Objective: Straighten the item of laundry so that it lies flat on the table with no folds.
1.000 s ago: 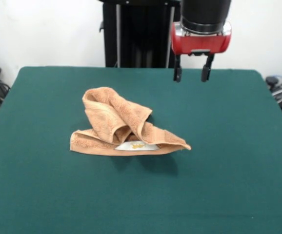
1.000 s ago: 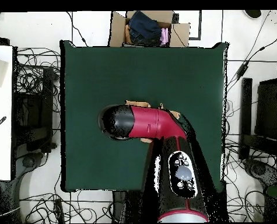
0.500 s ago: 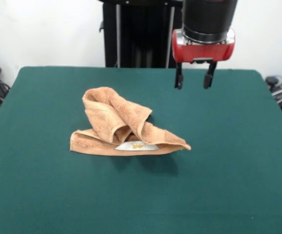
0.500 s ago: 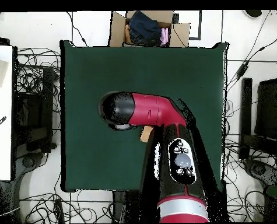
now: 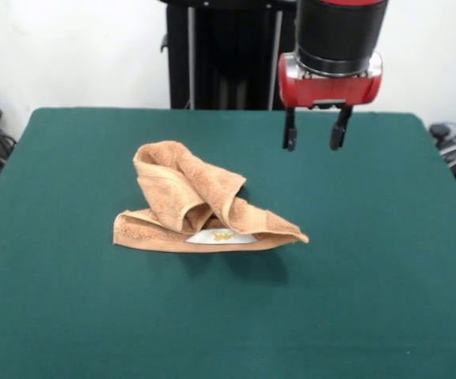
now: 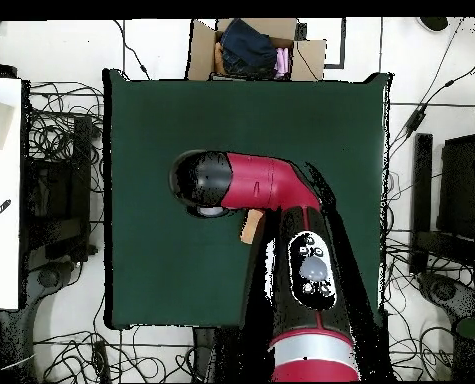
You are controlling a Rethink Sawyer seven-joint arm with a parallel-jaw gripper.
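The orange-tan towel [image 5: 200,207] lies crumpled and folded over itself near the middle of the dark green table [image 5: 370,260], with a white label showing at its front edge. In the overhead view the arm hides nearly all of it; only a small tan bit [image 6: 249,227] shows. My gripper [image 5: 315,138] hangs open and empty above the table, behind and to the right of the towel in the front view, apart from it.
A cardboard box [image 6: 256,47] with dark clothes stands just beyond the table's far edge in the overhead view. Cables and equipment lie on the floor around the table. The robot's pedestal [image 5: 228,55] stands behind the table.
My gripper has moved slightly forward over the table. The towel has not moved.
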